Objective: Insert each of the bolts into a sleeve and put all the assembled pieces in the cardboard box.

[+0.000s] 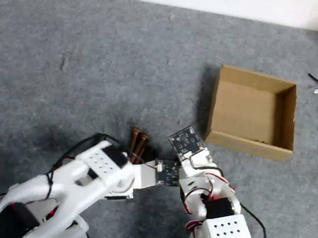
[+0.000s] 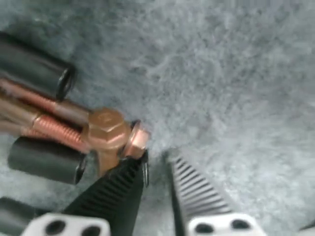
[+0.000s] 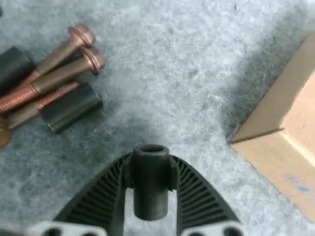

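Right jaws clamp a black sleeve; left jaws, parted and empty, sit beside bolts.

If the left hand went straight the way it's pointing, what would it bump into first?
Most likely the bare grey mat straight ahead of the left hand. One fingertip sits right beside a copper bolt head, though, so that may get nudged first; depth is hard to judge.
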`<action>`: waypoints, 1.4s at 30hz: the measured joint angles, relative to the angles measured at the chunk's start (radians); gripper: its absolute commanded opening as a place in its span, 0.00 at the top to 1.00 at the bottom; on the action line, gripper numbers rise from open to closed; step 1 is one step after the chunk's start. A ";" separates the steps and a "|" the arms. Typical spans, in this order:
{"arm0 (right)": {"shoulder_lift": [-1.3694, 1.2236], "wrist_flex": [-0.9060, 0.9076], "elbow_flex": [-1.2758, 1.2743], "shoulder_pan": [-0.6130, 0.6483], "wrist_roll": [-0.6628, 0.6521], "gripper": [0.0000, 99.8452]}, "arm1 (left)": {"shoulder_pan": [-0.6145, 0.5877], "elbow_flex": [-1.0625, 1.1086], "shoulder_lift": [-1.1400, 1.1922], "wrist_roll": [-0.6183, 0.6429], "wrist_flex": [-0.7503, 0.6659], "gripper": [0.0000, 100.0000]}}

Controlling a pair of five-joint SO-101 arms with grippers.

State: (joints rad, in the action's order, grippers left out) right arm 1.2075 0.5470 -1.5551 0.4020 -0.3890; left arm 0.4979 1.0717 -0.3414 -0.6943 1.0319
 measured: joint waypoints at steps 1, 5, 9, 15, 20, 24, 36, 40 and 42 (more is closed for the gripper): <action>0.000 0.000 -0.005 -0.002 0.000 1.00 | -0.002 -0.012 0.015 -0.002 0.000 0.99; 0.000 0.000 -0.011 -0.002 0.000 1.00 | -0.002 -0.034 0.044 0.003 0.003 0.99; 0.000 0.000 -0.011 -0.002 0.000 1.00 | -0.002 -0.034 0.046 0.003 0.003 0.99; 0.000 0.000 -0.011 0.002 0.000 1.00 | -0.002 -0.014 0.014 0.005 0.003 0.99; 0.000 0.000 -0.011 0.002 0.000 1.00 | -0.002 0.138 -0.206 0.003 -0.068 0.99; 0.000 0.000 -0.011 0.002 0.000 1.00 | -0.002 0.242 -0.436 0.009 -0.080 0.99; 0.000 0.000 -0.011 0.002 0.000 1.00 | -0.091 0.345 -0.832 0.091 -0.083 0.99; 0.000 0.000 -0.011 0.002 0.000 1.00 | -0.078 0.345 -0.847 0.091 -0.081 0.98; 0.000 0.000 -0.011 0.002 0.000 1.00 | -0.068 0.345 -0.848 0.091 -0.072 0.95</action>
State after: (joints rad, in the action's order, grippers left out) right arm 1.2075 0.5470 -1.5658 0.4035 -0.3890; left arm 0.4304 1.4170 -1.1899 -0.6038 0.9597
